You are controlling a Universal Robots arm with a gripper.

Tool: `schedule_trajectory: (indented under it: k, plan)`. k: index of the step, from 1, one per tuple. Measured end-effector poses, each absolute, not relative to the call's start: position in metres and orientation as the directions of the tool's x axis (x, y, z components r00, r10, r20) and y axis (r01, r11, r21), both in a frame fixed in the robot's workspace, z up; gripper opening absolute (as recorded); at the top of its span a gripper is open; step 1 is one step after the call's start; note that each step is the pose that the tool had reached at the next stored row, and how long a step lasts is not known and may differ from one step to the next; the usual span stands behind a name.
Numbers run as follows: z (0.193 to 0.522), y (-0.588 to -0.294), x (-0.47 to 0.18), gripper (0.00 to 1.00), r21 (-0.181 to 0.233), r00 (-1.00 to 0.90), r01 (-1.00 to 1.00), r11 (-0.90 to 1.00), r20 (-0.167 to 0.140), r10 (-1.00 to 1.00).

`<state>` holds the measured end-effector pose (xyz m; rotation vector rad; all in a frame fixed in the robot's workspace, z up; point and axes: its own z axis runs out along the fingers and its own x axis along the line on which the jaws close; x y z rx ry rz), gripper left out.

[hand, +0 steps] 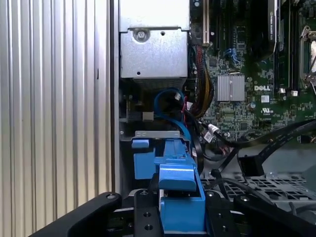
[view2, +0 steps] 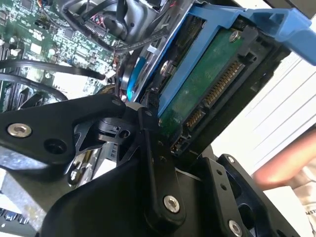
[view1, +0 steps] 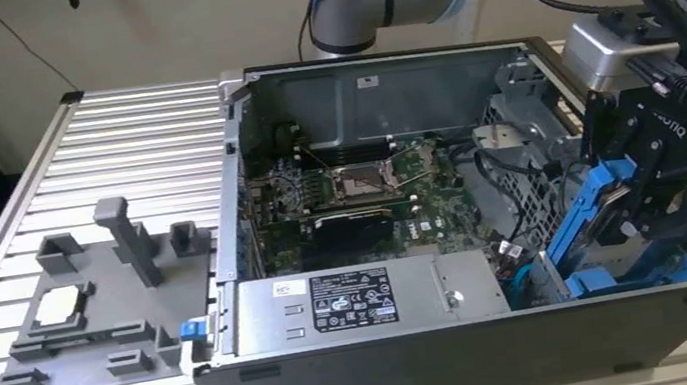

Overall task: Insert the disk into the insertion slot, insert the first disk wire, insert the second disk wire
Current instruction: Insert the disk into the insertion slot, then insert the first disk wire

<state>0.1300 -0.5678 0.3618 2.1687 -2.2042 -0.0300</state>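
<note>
Gripped disk (view2: 207, 94) tight in claw (view1: 651, 195), tilted, above insertion slot (view1: 539, 266) of PC case (view1: 475, 356) near desk (view1: 108, 145) edge at exterior view's right. Not seated yet; judged mid step 1. Showed connectors (view2: 224, 83) bare: both wire steps left, nothing finished.

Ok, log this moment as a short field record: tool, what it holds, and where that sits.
held: flat hard drive in a bright blue plastic carrier frame, green circuit board showing
tool: black tool, shut on it
pose: tilted, lower end dipping into the open grey metal computer case at the exterior view's right
nearby: silver labelled power-supply box
support: ribbed aluminium table
</note>
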Motion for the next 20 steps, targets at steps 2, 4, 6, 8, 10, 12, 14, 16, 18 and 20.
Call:
schedule_trajectory:
  k: [2,4,6,8,10,12,14,16,18,20]
  plan:
    - [0.3593,-0.5678,0.13,0.33,0.048,-0.016,-0.999,0.017,0.022,-1.0]
    - [0.3567,-0.5678,0.13,0.33,0.048,-0.016,-0.999,0.017,0.022,-1.0]
    - [0.3549,-0.5678,0.13,0.33,0.048,-0.016,-0.999,0.017,0.022,-1.0]
    - [0.3545,-0.5678,0.13,0.33,0.048,-0.016,-0.999,0.017,0.022,-1.0]
    - [0.3544,-0.5678,0.13,0.33,0.048,-0.016,-0.999,0.017,0.022,-1.0]
    - [0.3544,-0.5678,0.13,0.33,0.048,-0.016,-0.999,0.017,0.022,-1.0]
    - [0.3544,-0.5678,0.13,0.34,0.048,-0.016,-0.999,0.017,0.022,-1.0]
    - [0.3543,-0.5678,0.13,0.4,0.048,-0.016,-0.999,0.017,0.022,-1.0]
    - [0.3551,-0.5678,0.13,0.46,0.048,-0.016,-0.999,0.017,0.022,-1.0]
    - [0.3592,-0.5678,0.13,0.53,0.048,-0.016,-0.999,0.017,0.022,-1.0]
